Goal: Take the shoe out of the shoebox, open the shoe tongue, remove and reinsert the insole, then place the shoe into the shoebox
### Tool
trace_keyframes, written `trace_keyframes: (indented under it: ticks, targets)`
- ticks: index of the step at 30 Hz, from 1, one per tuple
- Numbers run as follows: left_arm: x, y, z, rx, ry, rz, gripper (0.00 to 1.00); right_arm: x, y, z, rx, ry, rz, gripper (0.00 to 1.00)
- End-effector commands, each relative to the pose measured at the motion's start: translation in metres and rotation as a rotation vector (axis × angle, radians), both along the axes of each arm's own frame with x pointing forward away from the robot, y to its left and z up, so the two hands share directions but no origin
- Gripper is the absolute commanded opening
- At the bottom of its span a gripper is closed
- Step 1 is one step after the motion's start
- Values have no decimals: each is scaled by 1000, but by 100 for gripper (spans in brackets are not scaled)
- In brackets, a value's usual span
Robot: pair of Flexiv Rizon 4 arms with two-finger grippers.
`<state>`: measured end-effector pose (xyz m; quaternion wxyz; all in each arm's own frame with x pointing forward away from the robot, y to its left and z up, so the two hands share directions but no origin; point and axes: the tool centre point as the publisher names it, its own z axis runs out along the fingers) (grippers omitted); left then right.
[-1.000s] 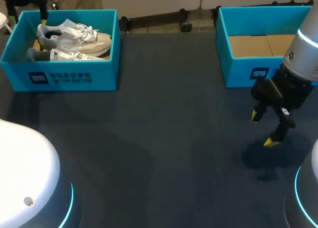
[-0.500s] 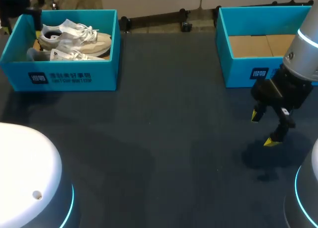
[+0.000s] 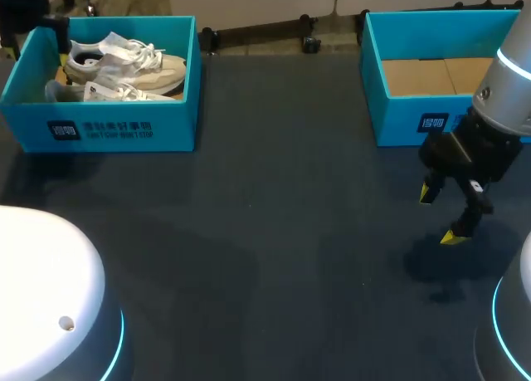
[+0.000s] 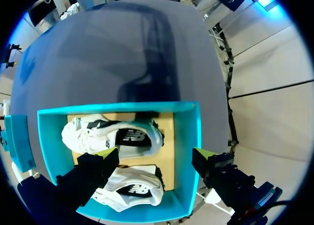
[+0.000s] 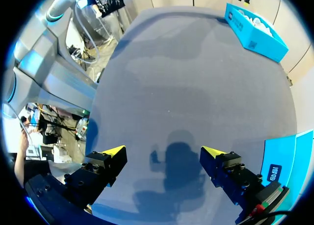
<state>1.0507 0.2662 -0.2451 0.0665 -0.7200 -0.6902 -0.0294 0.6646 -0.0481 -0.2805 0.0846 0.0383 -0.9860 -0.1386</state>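
- Inside the teal cardboard shoebox (image 4: 194, 137), two white laced sneakers (image 4: 105, 137) lie side by side.
- Risk, as judged: the pair lie close together, so a descent may snag both or strike the box wall.
- Left fingers (image 4: 98, 166) hang above the box, pointing down, spread, holding nothing.
- Right fingers (image 5: 105, 161), spread and empty, hover over the dark counter (image 5: 186, 87) near a second, empty teal box (image 3: 398, 115).

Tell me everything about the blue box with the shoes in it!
The shoebox is an open teal cardboard box with no lid, black print on its front wall and a brown floor. It stands flat on the dark table at the far left. Two white sneakers lie inside, side by side. The left gripper hangs open above it.
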Motion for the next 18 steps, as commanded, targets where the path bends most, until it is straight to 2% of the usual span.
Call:
trace_keyframes:
  ticks: [1,11,18]
  targets:
    - [-13,5,-3,3,-26,4,100,0,0,0,-2,-1,0,100]
    - [-27,14,-16,-3,-8,-12,100,0,0,0,-2,-1,0,100]
    - [-25,15,-29,-10,-5,1,100,0,0,0,-2,-1,0,100]
